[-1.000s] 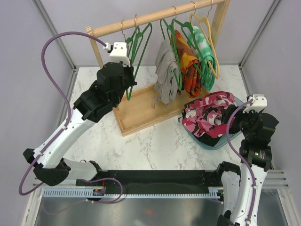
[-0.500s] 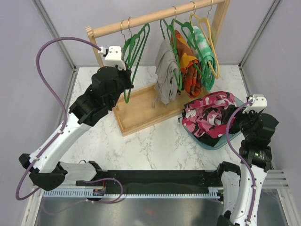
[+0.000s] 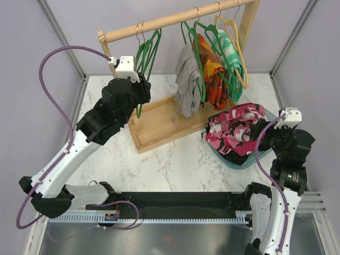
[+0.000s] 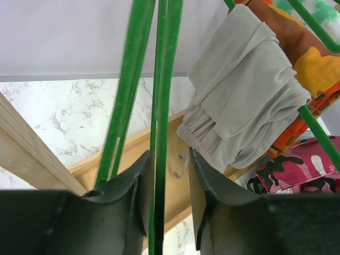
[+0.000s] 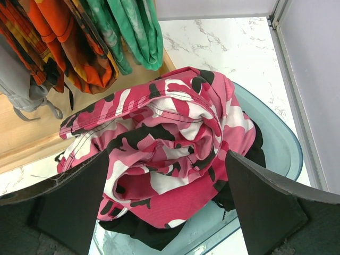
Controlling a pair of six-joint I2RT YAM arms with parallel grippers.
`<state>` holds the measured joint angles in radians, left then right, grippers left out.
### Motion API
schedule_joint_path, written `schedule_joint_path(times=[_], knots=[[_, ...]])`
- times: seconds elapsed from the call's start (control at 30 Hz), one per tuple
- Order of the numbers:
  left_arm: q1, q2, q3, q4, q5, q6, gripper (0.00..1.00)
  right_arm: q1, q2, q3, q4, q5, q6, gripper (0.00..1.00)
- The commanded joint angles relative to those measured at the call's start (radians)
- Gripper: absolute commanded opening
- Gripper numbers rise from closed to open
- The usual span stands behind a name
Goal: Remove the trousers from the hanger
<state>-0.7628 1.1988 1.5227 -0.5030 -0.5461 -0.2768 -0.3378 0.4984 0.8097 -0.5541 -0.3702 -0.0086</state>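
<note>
Two empty green hangers (image 3: 146, 56) hang at the left end of the wooden rail (image 3: 170, 21). My left gripper (image 3: 140, 84) is open a little around one hanger's green bar (image 4: 159, 133); the bar lies against the left finger, with a gap to the right one. Grey trousers (image 3: 187, 79) (image 4: 244, 106), orange-patterned ones (image 3: 213, 79) and green-white ones (image 3: 229, 49) hang on other hangers to the right. Pink camouflage trousers (image 3: 236, 127) (image 5: 170, 143) lie on black trousers (image 5: 143, 234) in a bin. My right gripper (image 3: 270, 135) (image 5: 166, 155) hovers wide open over that pile, holding nothing.
The rack stands on a wooden base tray (image 3: 159, 125) on the marble table (image 3: 175, 164). The pale blue bin (image 5: 279, 146) sits at the right beside the rack's foot. A yellow hanger (image 3: 234, 29) hangs at the rail's right end. Walls enclose the table on three sides.
My left arm has moved slightly left along the rail, sliding the green hanger towards the rail's left end, and its jaws have parted slightly. The right arm has not moved.
</note>
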Motion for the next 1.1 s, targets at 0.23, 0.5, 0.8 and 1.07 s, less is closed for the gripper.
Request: schedule_joint_path(times=[0.23,0.5,0.8,1.07], knots=[[0.005,-0.103,0.008,-0.003,0.118,-0.081,0.69,-0.003,-0.015,0.019,0.019,-0.021,-0.019,0.98],[0.003,-0.188,0.025,-0.012,0.198,-0.107,0.84,-0.003,-0.018,0.019,0.014,-0.030,-0.047,0.98],[0.003,-0.246,0.056,-0.028,0.265,-0.102,0.89,-0.003,-0.011,0.008,0.011,-0.047,-0.059,0.98],[0.003,-0.199,0.117,-0.031,0.434,-0.107,0.96,-0.003,-0.008,-0.018,0.014,-0.053,-0.064,0.98]])
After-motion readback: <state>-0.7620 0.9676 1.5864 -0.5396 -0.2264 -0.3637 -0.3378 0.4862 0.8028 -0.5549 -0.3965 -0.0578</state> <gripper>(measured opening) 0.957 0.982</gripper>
